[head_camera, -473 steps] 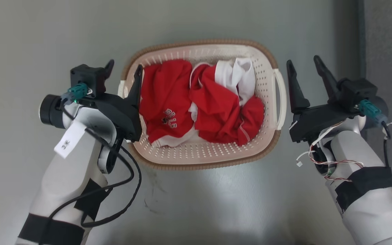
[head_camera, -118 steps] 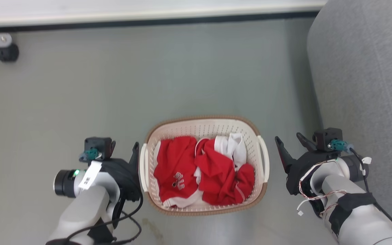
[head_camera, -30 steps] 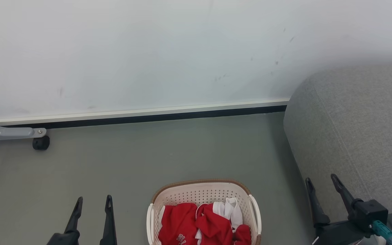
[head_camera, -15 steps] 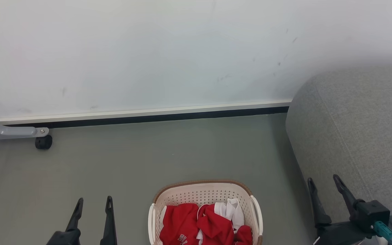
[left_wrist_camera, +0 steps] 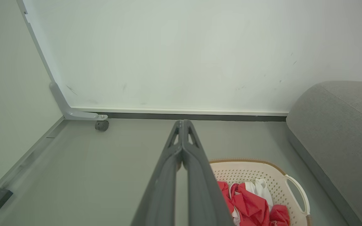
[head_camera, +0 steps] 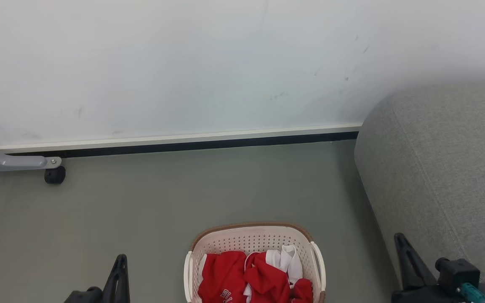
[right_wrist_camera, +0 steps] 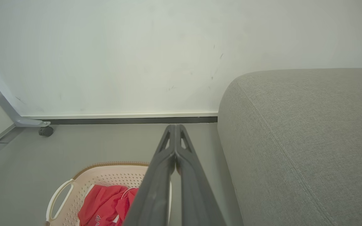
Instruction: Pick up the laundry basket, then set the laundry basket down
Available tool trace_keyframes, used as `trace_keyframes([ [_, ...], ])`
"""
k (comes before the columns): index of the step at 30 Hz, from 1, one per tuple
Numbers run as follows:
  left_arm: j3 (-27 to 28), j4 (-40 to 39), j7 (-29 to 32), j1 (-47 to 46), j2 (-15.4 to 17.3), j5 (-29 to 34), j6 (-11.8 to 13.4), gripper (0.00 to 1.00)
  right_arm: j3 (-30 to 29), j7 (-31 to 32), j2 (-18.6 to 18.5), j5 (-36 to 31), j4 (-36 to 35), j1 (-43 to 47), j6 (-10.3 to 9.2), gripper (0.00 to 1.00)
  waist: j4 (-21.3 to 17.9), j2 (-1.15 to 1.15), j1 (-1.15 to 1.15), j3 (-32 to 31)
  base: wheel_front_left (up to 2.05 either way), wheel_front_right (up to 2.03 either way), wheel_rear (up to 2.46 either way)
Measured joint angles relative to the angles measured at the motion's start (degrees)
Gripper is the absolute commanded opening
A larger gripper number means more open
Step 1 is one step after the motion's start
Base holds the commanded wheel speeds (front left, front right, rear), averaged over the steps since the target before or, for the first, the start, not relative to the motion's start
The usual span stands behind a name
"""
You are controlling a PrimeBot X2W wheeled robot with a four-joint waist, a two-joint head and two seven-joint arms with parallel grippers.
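Note:
The laundry basket (head_camera: pixel 251 238), cream with perforated walls, a brown rim and white side handles, rests on the grey floor at the bottom middle of the head view, holding red and white clothes (head_camera: pixel 249 277). It also lies low right in the left wrist view (left_wrist_camera: pixel 259 169) and low left in the right wrist view (right_wrist_camera: pixel 105 174). My left gripper (head_camera: pixel 120 260) is left of the basket and apart from it, fingers pressed together (left_wrist_camera: pixel 183 124). My right gripper (head_camera: pixel 399 237) is right of the basket, also shut and empty (right_wrist_camera: pixel 175 127).
A white wall with a dark baseboard (head_camera: pixel 183 145) runs behind the basket. A grey sofa (head_camera: pixel 440 168) stands close on the right. A grey metal leg with a black caster (head_camera: pixel 54 174) sits at the far left by the wall.
Both grippers have shut since half a second ago; each showed two spread fingers then. Both have dropped slightly lower in the head view. The basket has stayed in place on the floor.

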Motion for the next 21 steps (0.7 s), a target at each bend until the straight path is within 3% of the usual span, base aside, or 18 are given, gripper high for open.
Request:
trace_keyframes([
  [21,2.98,2.78,2.89,-1.12,-0.44,-16.28,-2.87,0.00,-5.98,4.50,2.48,14.89,0.49,-0.30,2.72,0.00,0.35,0.00,0.00,0.13,0.00,0.00,0.00],
])
